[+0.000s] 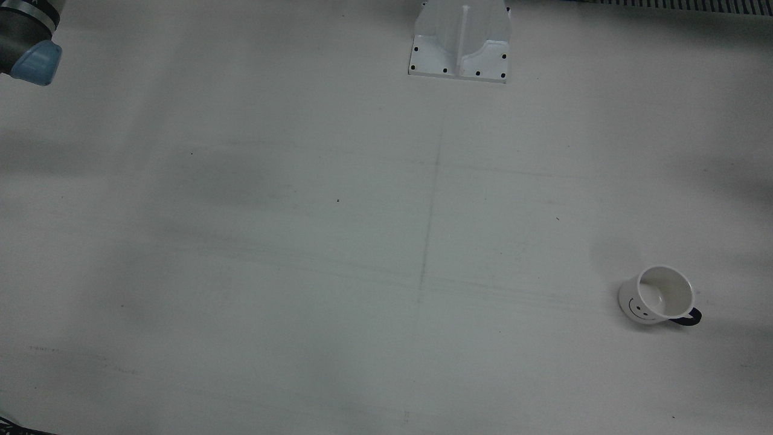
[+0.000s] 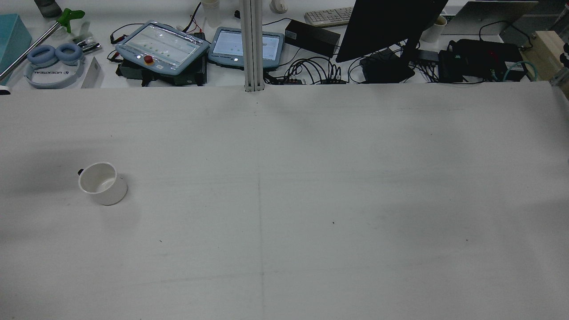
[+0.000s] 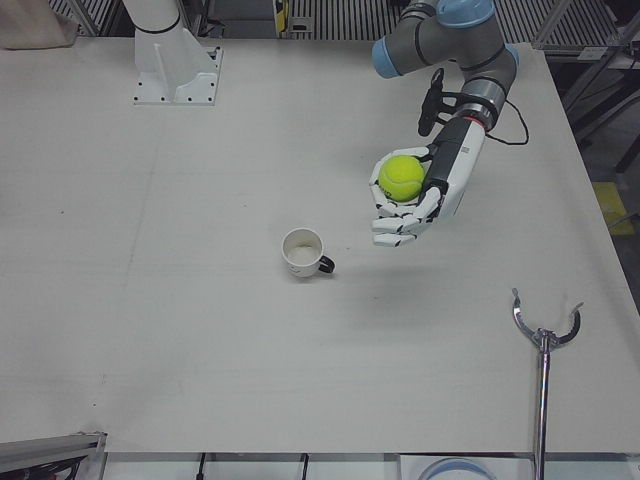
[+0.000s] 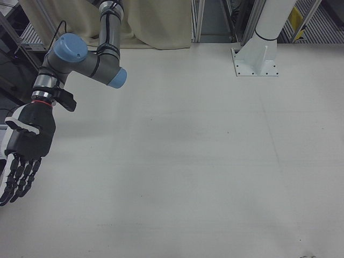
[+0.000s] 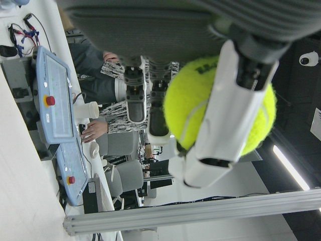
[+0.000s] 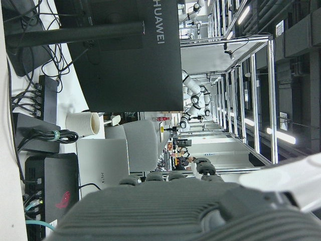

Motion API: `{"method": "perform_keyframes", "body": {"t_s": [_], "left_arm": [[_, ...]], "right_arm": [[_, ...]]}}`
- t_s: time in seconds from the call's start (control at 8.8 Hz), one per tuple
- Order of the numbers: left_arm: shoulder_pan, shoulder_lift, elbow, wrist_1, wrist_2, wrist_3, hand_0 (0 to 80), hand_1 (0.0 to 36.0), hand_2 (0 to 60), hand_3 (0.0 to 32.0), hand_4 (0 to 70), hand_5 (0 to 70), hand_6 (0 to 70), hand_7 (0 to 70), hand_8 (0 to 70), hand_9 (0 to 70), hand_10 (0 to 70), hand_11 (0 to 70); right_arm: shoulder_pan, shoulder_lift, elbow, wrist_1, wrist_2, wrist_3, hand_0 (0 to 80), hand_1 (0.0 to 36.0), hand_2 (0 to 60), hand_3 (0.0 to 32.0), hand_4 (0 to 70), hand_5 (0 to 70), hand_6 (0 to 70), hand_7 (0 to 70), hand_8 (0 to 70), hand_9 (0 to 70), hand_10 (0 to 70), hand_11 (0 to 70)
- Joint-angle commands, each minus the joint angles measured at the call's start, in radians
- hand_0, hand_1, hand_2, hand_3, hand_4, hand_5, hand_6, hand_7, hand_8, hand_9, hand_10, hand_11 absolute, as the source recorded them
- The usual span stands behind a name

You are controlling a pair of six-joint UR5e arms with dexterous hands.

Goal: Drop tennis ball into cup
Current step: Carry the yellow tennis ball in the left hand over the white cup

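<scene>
The left hand (image 3: pixel 420 195) is cradling the tennis ball (image 3: pixel 401 177) with its fingers curled around it, hovering above the white table (image 3: pixel 200 330). The cup (image 3: pixel 304 252), white with a dark handle and a smiley face, is standing upright on the table, near the hand but apart from it. The right hand (image 4: pixel 24 148) is hanging empty, fingers extended and apart, at the table's edge.

Big white table (image 2: pixel 311 200), cluttered desk behind it with a dark monitor (image 2: pixel 386 26), keyboard (image 2: pixel 326 16), tangled cables (image 2: pixel 311 71).
</scene>
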Motion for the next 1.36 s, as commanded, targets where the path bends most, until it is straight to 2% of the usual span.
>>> {"method": "perform_keyframes", "body": {"t_s": [0.0, 0.11, 0.34, 0.45, 0.68, 0.91, 1.02, 1.14, 1.25], "left_arm": [[0.154, -0.003, 0.000, -0.069, -0.024, 0.092, 79.5, 33.5, 34.7, 0.0, 17.2, 25.3, 70.0, 70.0, 45.3, 57.4, 18.1, 29.3], [0.193, -0.013, 0.011, -0.066, -0.035, 0.106, 78.4, 32.0, 36.2, 0.0, 17.9, 28.2, 70.0, 70.0, 46.1, 57.7, 18.4, 29.7], [0.267, -0.035, 0.034, -0.062, -0.119, 0.109, 73.6, 31.0, 33.8, 0.0, 18.4, 26.2, 70.0, 70.0, 46.0, 57.7, 18.0, 28.9], [0.288, -0.062, 0.055, -0.053, -0.135, 0.109, 72.4, 30.4, 34.2, 0.0, 18.7, 26.8, 70.0, 70.0, 46.0, 57.6, 17.7, 28.6], [0.299, -0.105, 0.124, -0.071, -0.137, 0.108, 72.8, 30.4, 31.7, 0.0, 18.2, 25.6, 70.0, 70.0, 45.4, 57.1, 17.6, 28.3], [0.313, -0.107, 0.125, -0.071, -0.137, 0.111, 72.6, 30.5, 30.2, 0.0, 17.5, 24.8, 70.0, 70.0, 45.0, 56.7, 17.6, 28.4], [0.357, -0.107, 0.128, -0.072, -0.138, 0.122, 73.2, 30.4, 30.4, 0.0, 17.2, 25.7, 70.0, 70.0, 45.2, 56.4, 17.8, 28.6], [0.384, -0.109, 0.137, -0.080, -0.158, 0.141, 72.0, 29.3, 31.6, 0.0, 17.1, 27.5, 70.0, 70.0, 45.3, 56.2, 17.9, 28.9], [0.397, -0.119, 0.164, -0.088, -0.185, 0.139, 71.0, 29.5, 29.6, 0.0, 17.8, 25.4, 70.0, 70.0, 45.3, 56.5, 17.7, 28.4]], "right_arm": [[0.000, 0.000, 0.000, 0.000, 0.000, 0.000, 0.0, 0.0, 0.0, 0.0, 0.0, 0.0, 0.0, 0.0, 0.0, 0.0, 0.0, 0.0], [0.000, 0.000, 0.000, 0.000, 0.000, 0.000, 0.0, 0.0, 0.0, 0.0, 0.0, 0.0, 0.0, 0.0, 0.0, 0.0, 0.0, 0.0], [0.000, 0.000, 0.000, 0.000, 0.000, 0.000, 0.0, 0.0, 0.0, 0.0, 0.0, 0.0, 0.0, 0.0, 0.0, 0.0, 0.0, 0.0], [0.000, 0.000, 0.000, 0.000, 0.000, 0.000, 0.0, 0.0, 0.0, 0.0, 0.0, 0.0, 0.0, 0.0, 0.0, 0.0, 0.0, 0.0], [0.000, 0.000, 0.000, 0.000, 0.000, 0.000, 0.0, 0.0, 0.0, 0.0, 0.0, 0.0, 0.0, 0.0, 0.0, 0.0, 0.0, 0.0], [0.000, 0.000, 0.000, 0.000, 0.000, 0.000, 0.0, 0.0, 0.0, 0.0, 0.0, 0.0, 0.0, 0.0, 0.0, 0.0, 0.0, 0.0], [0.000, 0.000, 0.000, 0.000, 0.000, 0.000, 0.0, 0.0, 0.0, 0.0, 0.0, 0.0, 0.0, 0.0, 0.0, 0.0, 0.0, 0.0], [0.000, 0.000, 0.000, 0.000, 0.000, 0.000, 0.0, 0.0, 0.0, 0.0, 0.0, 0.0, 0.0, 0.0, 0.0, 0.0, 0.0, 0.0], [0.000, 0.000, 0.000, 0.000, 0.000, 0.000, 0.0, 0.0, 0.0, 0.0, 0.0, 0.0, 0.0, 0.0, 0.0, 0.0, 0.0, 0.0]]}}
